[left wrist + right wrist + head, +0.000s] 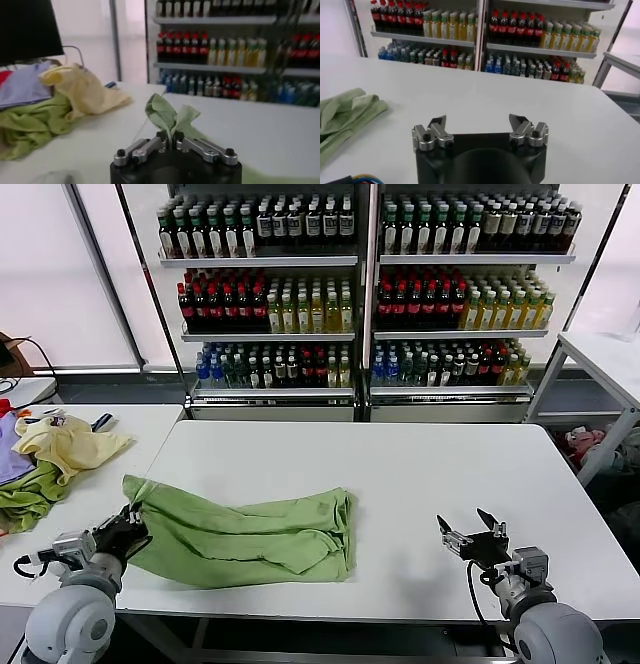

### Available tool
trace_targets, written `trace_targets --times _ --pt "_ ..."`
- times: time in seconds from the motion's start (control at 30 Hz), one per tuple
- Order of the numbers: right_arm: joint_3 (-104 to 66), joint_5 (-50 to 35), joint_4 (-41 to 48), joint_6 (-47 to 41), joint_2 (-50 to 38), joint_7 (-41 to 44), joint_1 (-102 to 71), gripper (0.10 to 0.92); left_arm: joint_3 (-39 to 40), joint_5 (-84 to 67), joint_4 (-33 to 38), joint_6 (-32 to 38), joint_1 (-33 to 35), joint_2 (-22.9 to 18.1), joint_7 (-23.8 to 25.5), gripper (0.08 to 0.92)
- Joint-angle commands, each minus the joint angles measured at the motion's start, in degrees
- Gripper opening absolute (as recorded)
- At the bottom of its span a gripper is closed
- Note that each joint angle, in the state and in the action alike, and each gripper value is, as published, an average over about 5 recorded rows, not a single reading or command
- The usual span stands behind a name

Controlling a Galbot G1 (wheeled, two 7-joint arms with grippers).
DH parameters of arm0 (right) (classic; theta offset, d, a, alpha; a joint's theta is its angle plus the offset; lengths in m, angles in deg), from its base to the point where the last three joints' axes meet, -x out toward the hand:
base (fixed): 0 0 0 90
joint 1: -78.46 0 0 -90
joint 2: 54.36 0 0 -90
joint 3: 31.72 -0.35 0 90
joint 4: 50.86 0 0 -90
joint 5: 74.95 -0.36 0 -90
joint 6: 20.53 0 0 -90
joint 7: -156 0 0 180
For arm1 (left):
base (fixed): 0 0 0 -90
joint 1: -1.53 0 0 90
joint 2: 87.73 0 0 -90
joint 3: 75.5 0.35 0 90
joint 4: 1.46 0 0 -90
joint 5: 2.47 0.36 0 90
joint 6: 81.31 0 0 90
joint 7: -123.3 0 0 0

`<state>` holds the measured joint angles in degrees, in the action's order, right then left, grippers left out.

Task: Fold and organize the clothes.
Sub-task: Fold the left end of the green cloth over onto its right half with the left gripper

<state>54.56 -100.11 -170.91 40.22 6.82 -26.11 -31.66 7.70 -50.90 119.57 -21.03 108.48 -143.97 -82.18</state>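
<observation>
— Where's the light green soft polo shirt [245, 534]?

— Bunched on the white table [420, 464], front-left. My left gripper [170, 135] pinches its corner; right gripper [479, 124] waits, spread wide.

— Risk?

— I'd worry that thin pinch slips when pulled.

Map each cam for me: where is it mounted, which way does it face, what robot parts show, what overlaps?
Head: looks forward and down at the white table; both arms show.
Left wrist: behind the left gripper, shut on the light green soft polo shirt, facing the drink shelves.
Right wrist: behind the open right gripper, facing those shelves.
Shared: shirt, table, shelves appear in all three.
</observation>
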Motion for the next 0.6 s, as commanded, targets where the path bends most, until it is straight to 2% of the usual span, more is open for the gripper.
trace_targets --times 0.03,0.2,0.6 --pt "-0.2 0.1 -0.2 0.0 0.0 0.0 -0.3 0.823 8.0 -20.7 11.8 -0.9 -4.7 -7.3 -1.3 0.138" --pt "-0.3 0.2 -0.1 0.2 -0.1 0.0 -0.6 0.823 15.5 -21.2 9.0 -0.5 -8.2 -11.8 -2.4 0.138" --pt "-0.2 0.2 0.7 0.5 -0.3 0.2 0.3 0.823 31.0 -12.2 -0.5 -0.5 -15.5 -17.8 -4.5 0.138"
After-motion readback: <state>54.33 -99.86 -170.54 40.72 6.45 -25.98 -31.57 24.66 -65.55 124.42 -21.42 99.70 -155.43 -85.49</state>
